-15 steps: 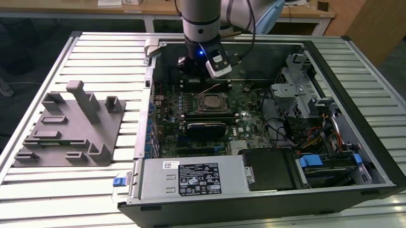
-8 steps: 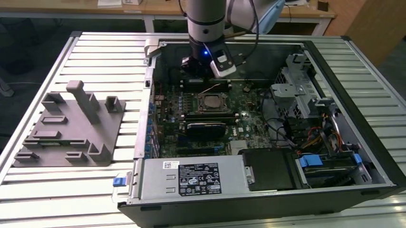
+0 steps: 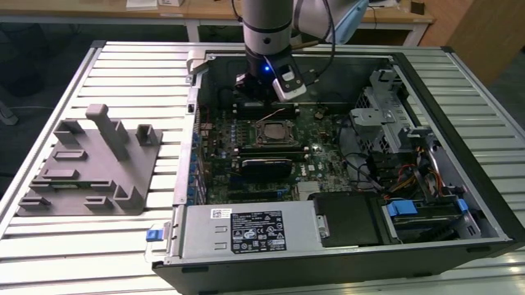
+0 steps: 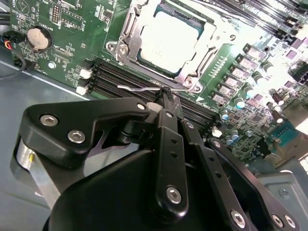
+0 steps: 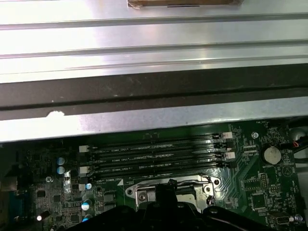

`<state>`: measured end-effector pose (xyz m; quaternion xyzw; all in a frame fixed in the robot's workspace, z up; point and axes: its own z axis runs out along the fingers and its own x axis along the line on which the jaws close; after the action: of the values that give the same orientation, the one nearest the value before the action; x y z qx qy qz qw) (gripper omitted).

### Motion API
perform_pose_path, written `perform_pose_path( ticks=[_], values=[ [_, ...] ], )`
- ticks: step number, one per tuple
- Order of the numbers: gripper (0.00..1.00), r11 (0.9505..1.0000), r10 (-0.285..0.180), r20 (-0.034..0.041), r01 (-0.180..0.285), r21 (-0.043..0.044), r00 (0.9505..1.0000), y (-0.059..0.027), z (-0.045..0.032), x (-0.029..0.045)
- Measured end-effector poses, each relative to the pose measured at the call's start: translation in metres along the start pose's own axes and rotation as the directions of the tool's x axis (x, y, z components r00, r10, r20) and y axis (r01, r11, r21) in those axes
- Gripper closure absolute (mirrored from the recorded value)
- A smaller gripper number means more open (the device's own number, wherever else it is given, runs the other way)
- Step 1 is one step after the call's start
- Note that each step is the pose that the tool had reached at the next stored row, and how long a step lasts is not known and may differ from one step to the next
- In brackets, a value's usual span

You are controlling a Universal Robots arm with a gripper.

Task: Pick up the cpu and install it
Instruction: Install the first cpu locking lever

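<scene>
The cpu lies flat in the motherboard socket inside the open computer case, its pale metal top framed by the socket's steel bracket. My gripper hangs just behind the socket, over the memory slots. Its fingers are shut, and their tips meet at the middle of the thin wire socket lever. I cannot tell whether the lever is pinched between them. In the first wrist view the gripper covers most of the socket.
A grey plastic fixture with upright posts stands on the slatted table at the exterior view's left. Inside the case are a power supply in front, a drive cage and cables at the right. A coin battery sits on the board.
</scene>
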<state>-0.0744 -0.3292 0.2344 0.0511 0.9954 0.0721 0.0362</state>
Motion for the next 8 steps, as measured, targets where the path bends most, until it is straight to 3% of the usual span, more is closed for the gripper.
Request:
perform_pose_path(
  ticks=[2, 8],
  values=[
    [0.89, 1.0000, 0.001, 0.0080, -0.001, -0.0007, 1.0000, -0.0002, 0.0009, 0.0001],
    [0.89, 1.0000, 0.005, 0.0469, -0.005, -0.0043, 0.9989, -0.0005, 0.0031, 0.0002]
  ],
)
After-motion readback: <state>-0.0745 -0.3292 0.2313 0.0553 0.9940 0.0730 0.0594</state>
